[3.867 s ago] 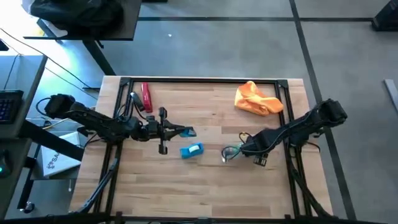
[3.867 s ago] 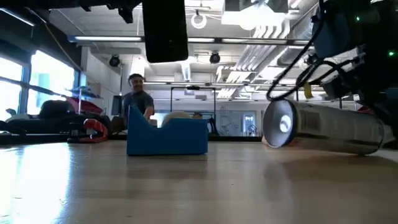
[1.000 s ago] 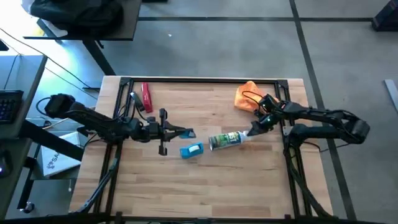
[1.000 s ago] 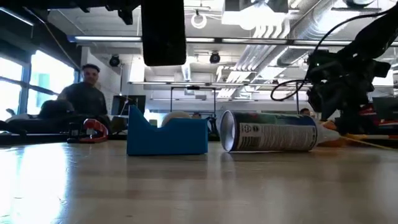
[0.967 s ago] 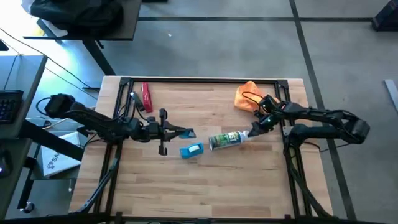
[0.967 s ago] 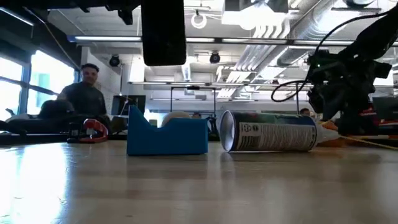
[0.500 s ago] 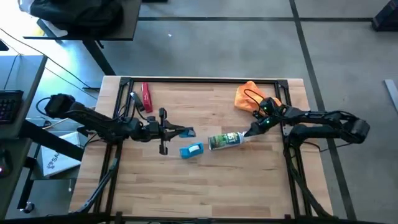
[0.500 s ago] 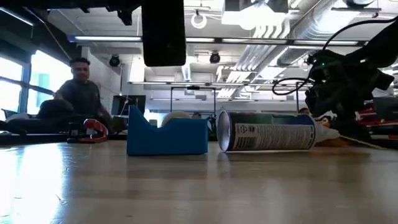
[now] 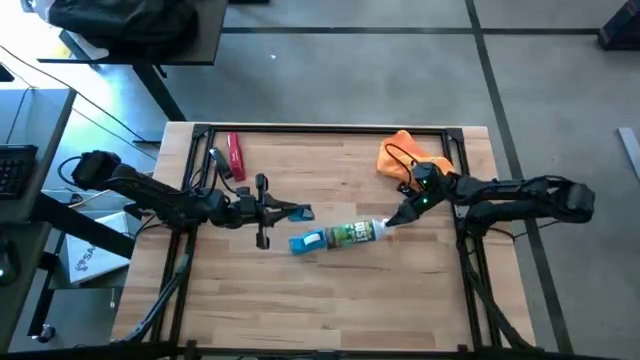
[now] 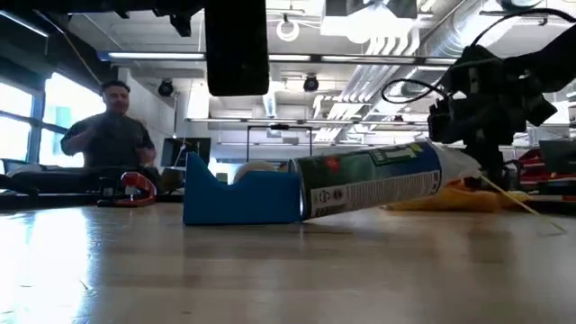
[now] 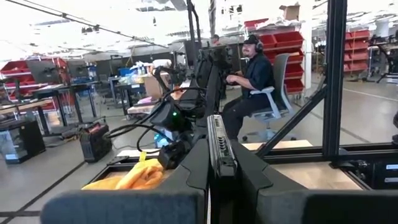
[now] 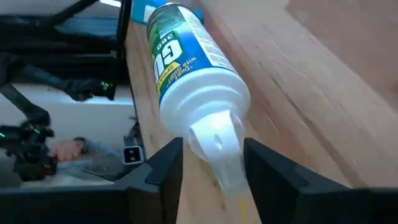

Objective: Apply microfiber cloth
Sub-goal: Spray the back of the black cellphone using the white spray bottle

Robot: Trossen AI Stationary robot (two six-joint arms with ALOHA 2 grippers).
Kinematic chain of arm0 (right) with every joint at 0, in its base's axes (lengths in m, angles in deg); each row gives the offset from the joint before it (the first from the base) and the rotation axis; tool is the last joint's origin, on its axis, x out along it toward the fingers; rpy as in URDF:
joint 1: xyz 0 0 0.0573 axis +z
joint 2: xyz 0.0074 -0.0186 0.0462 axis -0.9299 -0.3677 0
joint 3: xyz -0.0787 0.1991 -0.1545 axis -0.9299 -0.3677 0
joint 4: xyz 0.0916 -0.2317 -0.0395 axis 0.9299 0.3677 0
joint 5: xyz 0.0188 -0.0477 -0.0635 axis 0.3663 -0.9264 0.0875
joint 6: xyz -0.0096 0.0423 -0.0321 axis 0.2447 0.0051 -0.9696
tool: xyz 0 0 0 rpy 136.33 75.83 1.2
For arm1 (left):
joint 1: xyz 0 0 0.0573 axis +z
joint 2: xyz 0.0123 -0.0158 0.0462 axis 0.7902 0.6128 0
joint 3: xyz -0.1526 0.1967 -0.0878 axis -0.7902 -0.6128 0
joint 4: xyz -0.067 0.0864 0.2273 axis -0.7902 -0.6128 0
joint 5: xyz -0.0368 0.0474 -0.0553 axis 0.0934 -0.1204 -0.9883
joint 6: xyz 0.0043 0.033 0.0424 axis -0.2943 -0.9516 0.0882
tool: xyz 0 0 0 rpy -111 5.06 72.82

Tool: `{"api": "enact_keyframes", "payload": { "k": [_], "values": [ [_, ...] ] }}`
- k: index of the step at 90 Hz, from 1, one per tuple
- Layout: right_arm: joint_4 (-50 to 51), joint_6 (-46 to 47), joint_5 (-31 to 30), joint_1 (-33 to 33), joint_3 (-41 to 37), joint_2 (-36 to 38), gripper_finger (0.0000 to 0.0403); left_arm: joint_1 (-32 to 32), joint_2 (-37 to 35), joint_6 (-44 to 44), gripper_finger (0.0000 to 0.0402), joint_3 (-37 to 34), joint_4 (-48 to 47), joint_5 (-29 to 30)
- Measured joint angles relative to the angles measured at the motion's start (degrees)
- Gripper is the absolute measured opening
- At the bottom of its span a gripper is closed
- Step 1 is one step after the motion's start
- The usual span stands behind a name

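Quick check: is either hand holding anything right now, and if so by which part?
The right hand grips the bottle by its white nozzle. The left hand holds a black phone by its top end.

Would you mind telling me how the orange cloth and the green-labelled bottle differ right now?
The microfiber cloth is soft, crumpled and orange, lying untouched near the table's far right corner. The bottle is rigid and cylindrical, mid-table, tilted with its base against the blue block, its white nozzle between the right gripper fingers. Both rest on the wooden table.
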Motion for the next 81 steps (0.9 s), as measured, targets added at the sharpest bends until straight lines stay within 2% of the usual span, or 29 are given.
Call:
{"api": "enact_keyframes", "payload": {
  "k": [14, 45, 81],
  "values": [
    [0.2, -4.1, -3.8, 4.2, 2.1, 0.0, 0.0134, 0.0, 0.0, 0.4, 0.0012, 0.0, 0.0, 0.0],
    [3.9, -8.5, -5.8, 9.7, 3.4, 0.0, 0.0127, 0.0, 0.0, 0.4, 0.0012, 0.0, 0.0, 0.0],
    [8.5, -12.9, -5.5, 14.5, 3.5, 0.0, 0.0003, 0.0, 0.0, 0.4, 0.0012, 0.0, 0.1, 0.0]
  ]
}}
